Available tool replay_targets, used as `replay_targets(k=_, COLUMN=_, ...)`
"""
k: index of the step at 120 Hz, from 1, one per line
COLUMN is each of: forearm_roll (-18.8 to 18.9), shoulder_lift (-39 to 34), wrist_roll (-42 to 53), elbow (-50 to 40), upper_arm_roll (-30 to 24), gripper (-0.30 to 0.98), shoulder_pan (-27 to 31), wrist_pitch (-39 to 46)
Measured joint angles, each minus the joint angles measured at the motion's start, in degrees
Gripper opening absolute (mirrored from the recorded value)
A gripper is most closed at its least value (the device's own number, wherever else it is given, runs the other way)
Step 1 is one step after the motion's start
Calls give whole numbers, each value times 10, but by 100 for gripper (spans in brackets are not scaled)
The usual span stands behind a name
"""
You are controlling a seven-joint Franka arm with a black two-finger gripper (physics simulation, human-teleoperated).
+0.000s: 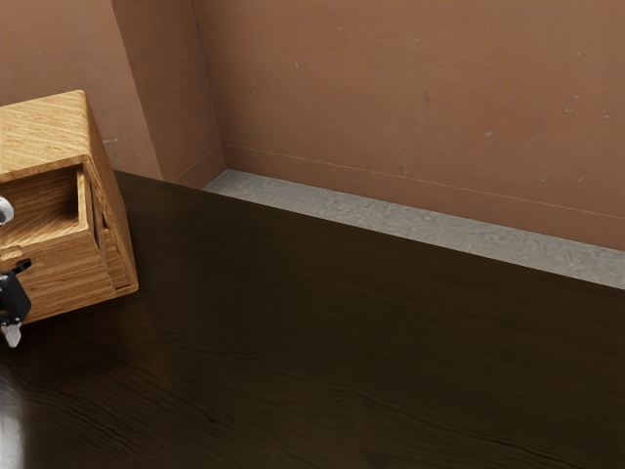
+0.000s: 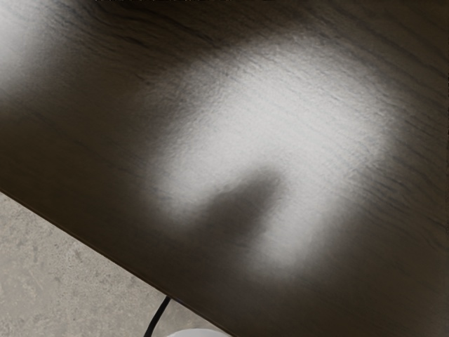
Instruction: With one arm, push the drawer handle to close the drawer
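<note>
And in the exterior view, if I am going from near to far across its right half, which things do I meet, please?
Dark wooden table → grey speckled floor → low brown skirting → brown wall.

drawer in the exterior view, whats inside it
Bare wood shows inside the drawer. Its front panel hides whatever is low behind it, a white rounded part hides a bit more, and the exterior view's left edge cuts off the rest.

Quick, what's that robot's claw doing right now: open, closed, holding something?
Gripper, by the front of the open drawer: whether it is open, closed or holding anything cannot be told.
</note>
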Motion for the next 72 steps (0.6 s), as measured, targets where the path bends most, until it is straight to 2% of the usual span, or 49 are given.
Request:
replay_targets(k=14, forearm_roll=-6, shoulder_lift=2, wrist_roll=-14, elbow=-7, upper_arm_roll=0, gripper=66, shoulder_pan=1, wrist_pitch=15)
replay_targets(k=38, forearm_roll=-8, shoulder_lift=45, wrist_roll=-32, elbow=-1, upper_arm_roll=3, gripper=36, shoulder_pan=12, wrist_pitch=44)
replay_targets(k=72, forearm_roll=3, shoulder_lift=85, wrist_roll=-49, elbow=22, upper_arm_roll=34, gripper=4, shoulder_pan=13, wrist_pitch=70)
